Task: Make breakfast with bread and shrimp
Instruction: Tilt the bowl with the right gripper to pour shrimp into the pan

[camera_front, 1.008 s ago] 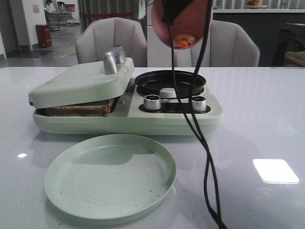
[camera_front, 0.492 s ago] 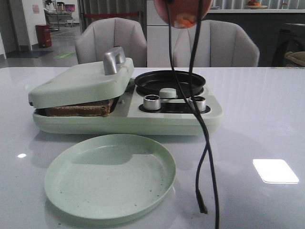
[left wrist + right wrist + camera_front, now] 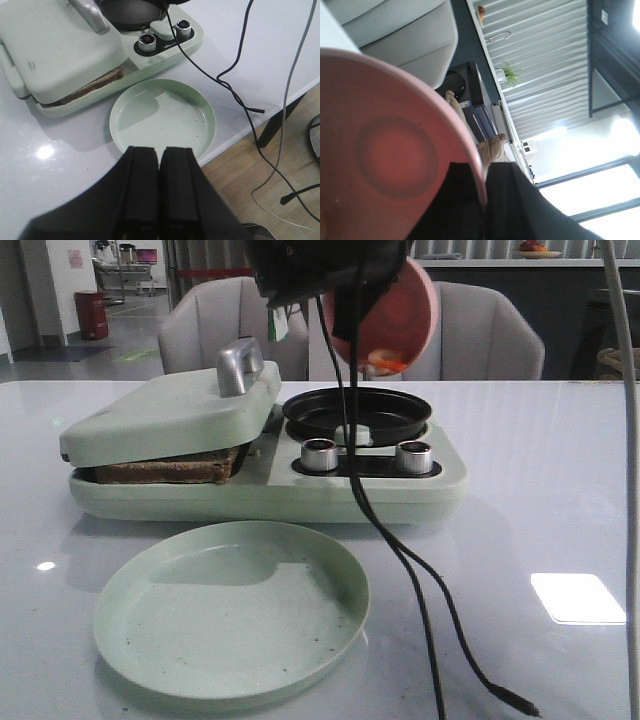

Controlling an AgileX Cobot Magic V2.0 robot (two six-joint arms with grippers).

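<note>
We see the right gripper [image 3: 484,200] pinching the rim of the pink bowl [image 3: 385,315], tipped steeply above the black pan [image 3: 357,412] toward the counter's far edge. Shrimp [image 3: 383,362] sit at the bowl's low lip. Bread [image 3: 170,466] lies under the shut green lid [image 3: 170,412]. Left gripper [image 3: 159,192], fingers pressed together on nothing, hangs over the green plate [image 3: 162,117] at the near edge.

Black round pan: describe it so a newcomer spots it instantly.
Find the pale green breakfast maker on the white table. The black round pan sits at its right rear, behind two silver knobs, the only dark dish, unlike the empty green plate.
</note>
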